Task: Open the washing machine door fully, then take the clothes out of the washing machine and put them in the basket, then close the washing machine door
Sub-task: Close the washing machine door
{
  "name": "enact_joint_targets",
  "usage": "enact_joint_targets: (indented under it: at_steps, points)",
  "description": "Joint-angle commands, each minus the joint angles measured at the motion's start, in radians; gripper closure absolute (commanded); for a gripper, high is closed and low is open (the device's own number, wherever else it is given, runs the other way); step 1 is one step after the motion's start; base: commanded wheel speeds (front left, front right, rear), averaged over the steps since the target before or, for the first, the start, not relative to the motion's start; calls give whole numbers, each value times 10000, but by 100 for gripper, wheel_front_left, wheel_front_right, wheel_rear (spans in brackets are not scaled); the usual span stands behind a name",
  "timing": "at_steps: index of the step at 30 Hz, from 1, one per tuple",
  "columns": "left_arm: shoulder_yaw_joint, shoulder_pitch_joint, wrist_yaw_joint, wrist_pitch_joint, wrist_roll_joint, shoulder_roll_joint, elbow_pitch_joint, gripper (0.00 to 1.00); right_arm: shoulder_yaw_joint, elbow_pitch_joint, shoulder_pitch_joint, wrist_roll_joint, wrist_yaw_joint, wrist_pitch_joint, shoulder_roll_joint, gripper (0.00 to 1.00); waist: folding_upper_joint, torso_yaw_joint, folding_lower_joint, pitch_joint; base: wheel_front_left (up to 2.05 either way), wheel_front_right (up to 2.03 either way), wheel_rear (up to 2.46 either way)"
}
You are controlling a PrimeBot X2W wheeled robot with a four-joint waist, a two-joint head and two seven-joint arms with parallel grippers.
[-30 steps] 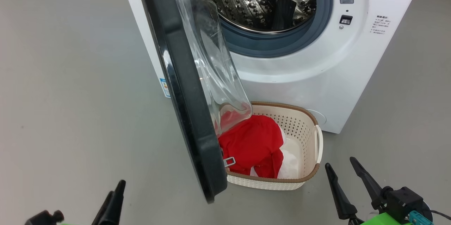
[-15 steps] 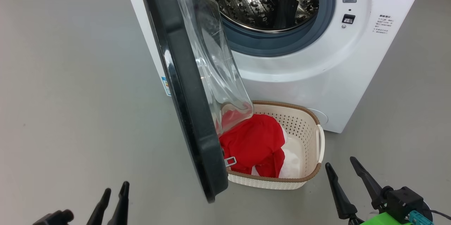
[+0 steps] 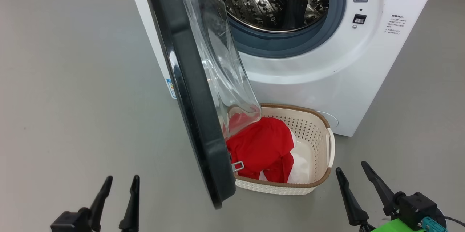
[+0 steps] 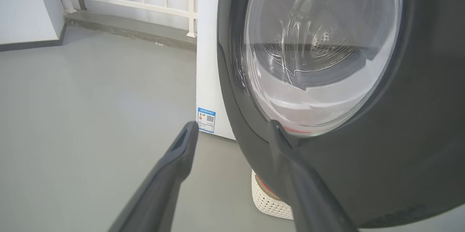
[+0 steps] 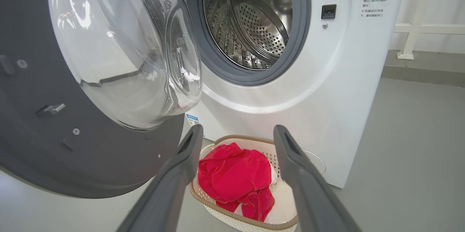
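I see the washing machine door [image 3: 189, 90] standing open and edge-on to me. Its glass bowl bulges toward my right, over the basket [image 3: 321, 130]. The basket sits on the floor, just in front of the washing machine [image 3: 327, 79], with the red clothes [image 3: 261, 148] lying inside it. The door covers the basket's left part, so its long axis seems to run left to right, but I am not sure. The left gripper [image 3: 122, 177] and the right gripper [image 3: 351, 166] both have their fingers spread apart and carry nothing. Their fingers point toward the machine.
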State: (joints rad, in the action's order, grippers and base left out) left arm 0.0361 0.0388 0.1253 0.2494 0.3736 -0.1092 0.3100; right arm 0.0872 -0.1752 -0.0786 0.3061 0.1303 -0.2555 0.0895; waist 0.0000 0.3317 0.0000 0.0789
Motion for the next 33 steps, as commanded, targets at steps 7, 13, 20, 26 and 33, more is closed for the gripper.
enact_joint_targets:
  at_steps: [7,13,20,26,33]
  points:
    - [-812,-164,54,123,-1486,317,-993,0,243,228,280,-30,4,-63,84,0,0,3,0,1,0,0,0]
    - [-856,-273,54,123,-1673,469,-1012,0,242,222,289,-46,4,-63,91,0,0,7,0,-1,0,0,0]
    - [-881,-327,54,124,-1693,526,-1028,0,252,204,261,-51,4,-63,86,0,0,2,0,-72,0,0,0]
    - [-880,-336,54,124,-1672,542,-1035,0,276,197,255,-38,4,-63,76,0,0,-11,0,-91,0,0,0]
    - [-974,-272,54,124,-1346,556,-1101,33,288,190,260,-34,4,-63,55,0,0,-34,0,-116,0,0,0]
